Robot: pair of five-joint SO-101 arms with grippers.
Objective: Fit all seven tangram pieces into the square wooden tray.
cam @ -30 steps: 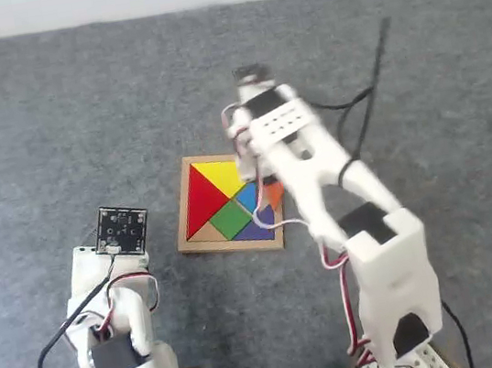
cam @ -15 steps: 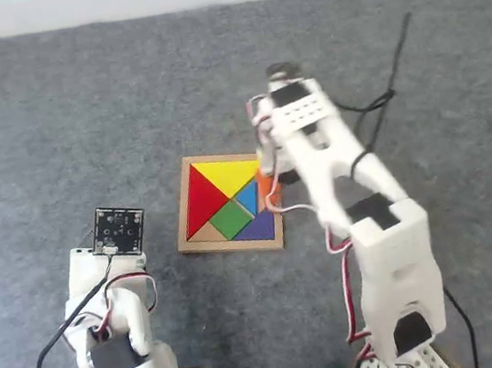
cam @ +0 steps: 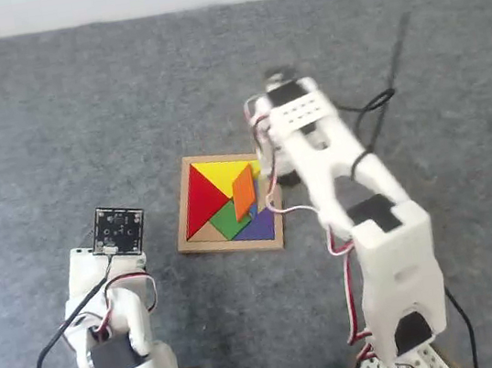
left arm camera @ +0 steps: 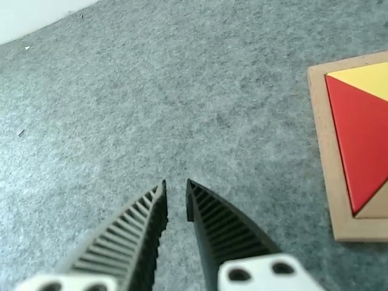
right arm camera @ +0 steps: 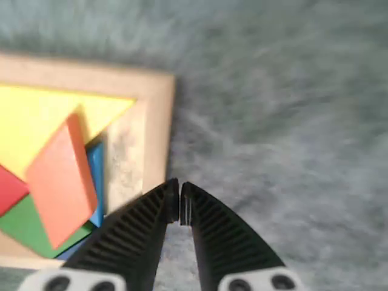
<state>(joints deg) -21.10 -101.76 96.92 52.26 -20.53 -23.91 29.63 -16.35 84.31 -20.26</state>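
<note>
My right claw [right arm camera: 180, 195], together and empty, hangs by the tray [right arm camera: 159, 121]; the orange piece [right arm camera: 60, 182] sits askew and needs nudging flat.

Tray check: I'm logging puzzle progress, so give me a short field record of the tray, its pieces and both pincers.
tray: flat on the carpet
seated pieces: yellow, red, green, purple
orange piece: loose, lying across yellow, green and blue, not in a slot
bare slot: along the tray side nearest the right pincer
right pincer: shut, empty, at the tray's edge
left pincer: slightly open, empty, over carpet beside the tray
</note>
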